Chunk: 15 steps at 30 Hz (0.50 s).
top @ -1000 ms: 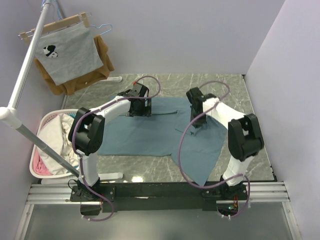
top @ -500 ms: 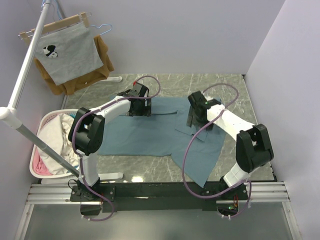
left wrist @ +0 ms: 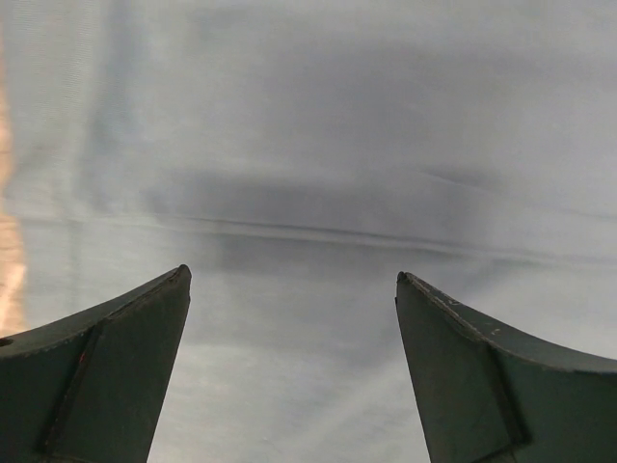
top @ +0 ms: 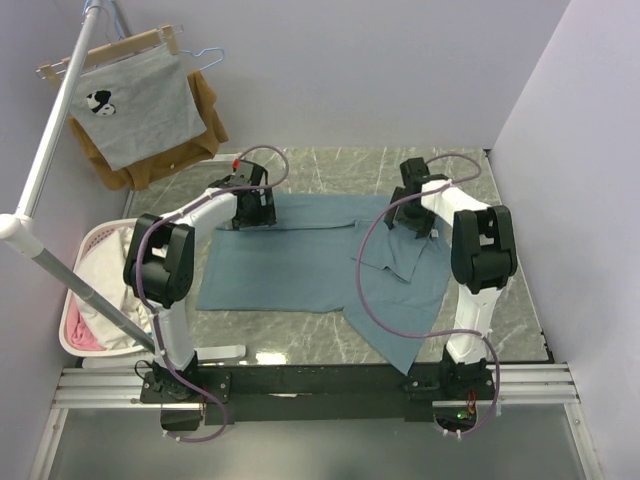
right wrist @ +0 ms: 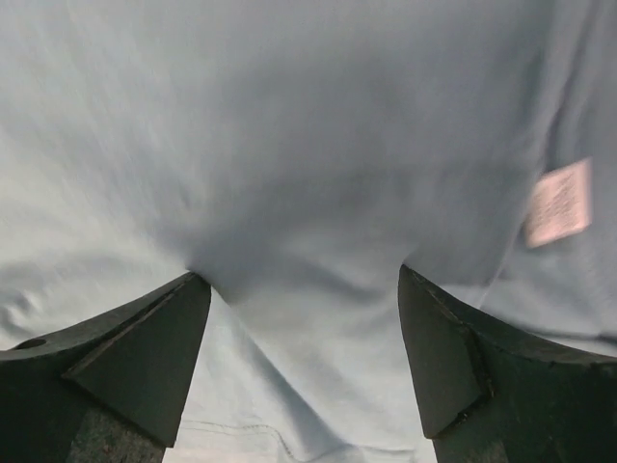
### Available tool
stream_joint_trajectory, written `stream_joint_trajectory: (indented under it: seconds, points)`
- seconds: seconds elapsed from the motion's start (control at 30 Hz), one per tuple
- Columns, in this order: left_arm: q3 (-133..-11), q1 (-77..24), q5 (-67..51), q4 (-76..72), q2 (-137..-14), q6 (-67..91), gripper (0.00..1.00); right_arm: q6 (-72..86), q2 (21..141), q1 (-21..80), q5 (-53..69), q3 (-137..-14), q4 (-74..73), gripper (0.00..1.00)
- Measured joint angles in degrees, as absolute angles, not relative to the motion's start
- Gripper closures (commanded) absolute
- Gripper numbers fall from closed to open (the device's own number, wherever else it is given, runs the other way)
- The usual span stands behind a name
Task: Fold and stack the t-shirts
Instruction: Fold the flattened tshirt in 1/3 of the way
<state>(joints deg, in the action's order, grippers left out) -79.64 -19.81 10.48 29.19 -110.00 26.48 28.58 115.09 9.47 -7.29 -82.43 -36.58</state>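
T-shirt (top: pixel 290 265) lies spread on the tabletop (top: pixel 515 290), its right part doubled over. Right hand (top: pixel 412 218), clamped a second ago, now stands apart above the cloth beside the neck label (right wrist: pixel 559 203). Left hand (top: pixel 252 208), also apart, has shifted left along the far edge. Judgement: fold released, next grasp pending.
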Motion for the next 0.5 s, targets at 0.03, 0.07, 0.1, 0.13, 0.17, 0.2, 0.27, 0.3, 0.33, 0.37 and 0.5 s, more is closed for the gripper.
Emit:
stream_joint_trajectory:
  seconds: [0.03, 0.07, 0.1, 0.13, 0.17, 0.2, 0.27, 0.3, 0.33, 0.37, 0.5]
  points:
    - [-79.6, -19.0, 10.5, 29.2, -110.1, 26.6, 0.07, 28.4, 115.4, 8.8, -6.8, -83.4, -36.9, 0.16]
    - [-79.6, -18.4, 10.6, 29.0, -110.3, 26.7, 0.08, 27.9, 116.3, 7.7, -6.2, -85.1, -37.3, 0.16]
    - [-79.6, -17.9, 10.6, 28.9, -110.5, 26.8, 0.08, 27.5, 117.3, 7.1, -5.6, -86.5, -38.0, 0.16]
    - [-79.6, -17.6, 10.5, 28.7, -110.8, 26.9, 0.09, 27.1, 118.8, 6.4, -5.0, -88.6, -38.9, 0.17]
    - [-79.6, -17.4, 10.5, 28.6, -111.2, 26.9, 0.09, 26.5, 120.8, 6.0, -4.6, -91.2, -40.3, 0.16]
    - [-79.6, -17.3, 10.5, 28.5, -111.6, 27.1, 0.09, 25.9, 122.9, 5.7, -4.4, -93.9, -41.9, 0.15]
    - [-79.6, -17.2, 10.4, 28.5, -112.7, 27.4, 0.09, 24.7, 127.1, 5.3, -4.4, -101.3, -46.5, 0.15]
    - [-79.6, -17.3, 10.4, 28.6, -113.2, 27.6, 0.09, 24.0, 129.4, 5.2, -4.2, -105.0, -48.1, 0.14]
    - [-79.6, -17.3, 10.4, 28.6, -113.6, 27.7, 0.09, 23.3, 131.5, 5.2, -4.0, -108.8, -49.8, 0.14]
    - [-79.6, -17.3, 10.3, 28.6, -113.9, 27.8, 0.09, 22.7, 133.7, 5.2, -3.8, -112.8, -52.1, 0.13]
    - [-79.9, -17.3, 10.4, 28.8, -114.2, 27.9, 0.10, 20.6, 143.0, 5.2, -3.5, -130.1, -58.3, 0.10]
